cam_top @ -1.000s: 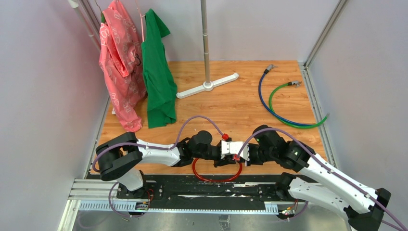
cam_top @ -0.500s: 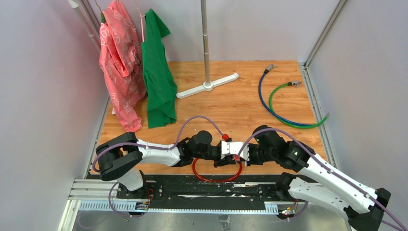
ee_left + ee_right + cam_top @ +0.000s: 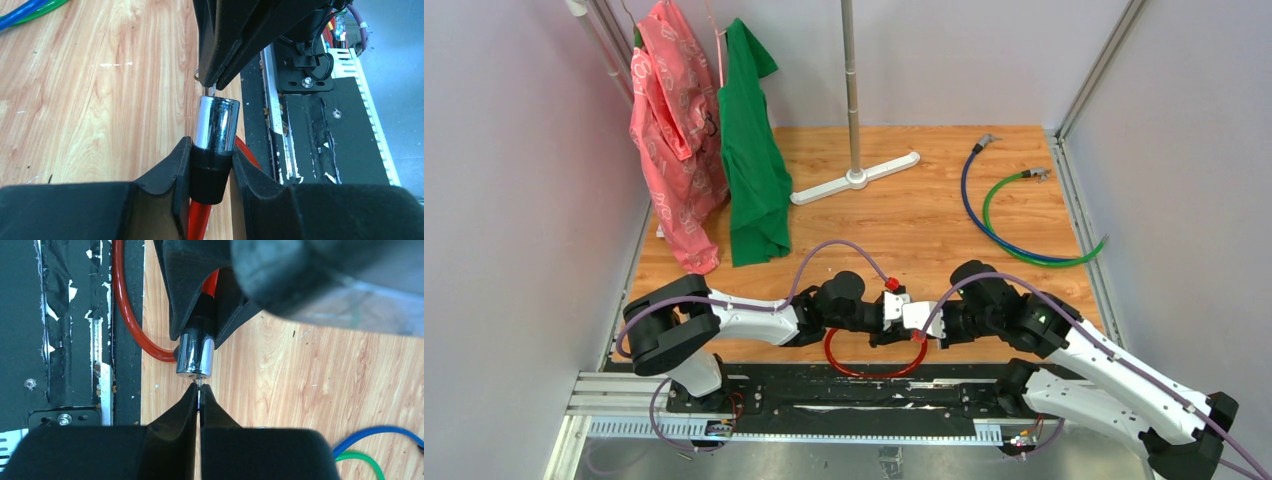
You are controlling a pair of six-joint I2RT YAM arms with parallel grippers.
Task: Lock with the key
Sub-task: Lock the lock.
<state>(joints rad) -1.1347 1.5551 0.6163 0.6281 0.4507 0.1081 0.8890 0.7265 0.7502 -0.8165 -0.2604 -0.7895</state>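
1. At the far-left corner of the wooden surface (image 3: 924, 225), a pink garment (image 3: 674, 150) and a green garment (image 3: 752, 160) hang side by side. Their lower ends reach down to the wood.
2. At the middle of the far edge a metal pole (image 3: 851, 80) rises from a flat white base (image 3: 869, 175).
3. Toward the far-right corner a blue cable (image 3: 965, 200) and a green cable (image 3: 987, 208) lie in nested curves with their metal plugs toward the far edge. Both are well apart from the arms.
4. A black mounting rail (image 3: 844, 400) runs along the near edge. The red cable (image 3: 874, 373) loops across the wood and onto that rail, directly under the two grippers.
5. Bare wood lies open between the white base and the grippers, and on toward the right edge. Walls stand close along the left and right edges.
6. The left gripper (image 3: 212, 150) is clamped on the black collar of the lock barrel (image 3: 216, 122). The barrel's chrome end sticks out past the fingertips toward the right arm, and the red cable leaves behind the collar.
7. The right gripper (image 3: 199, 395) has its fingers pressed together on the key (image 3: 199, 385), just off the middle of the near edge. Only a thin silvery sliver shows past the fingertips.
8. The key's tip meets the chrome end face of the barrel, in line with it. How deep it sits cannot be told.
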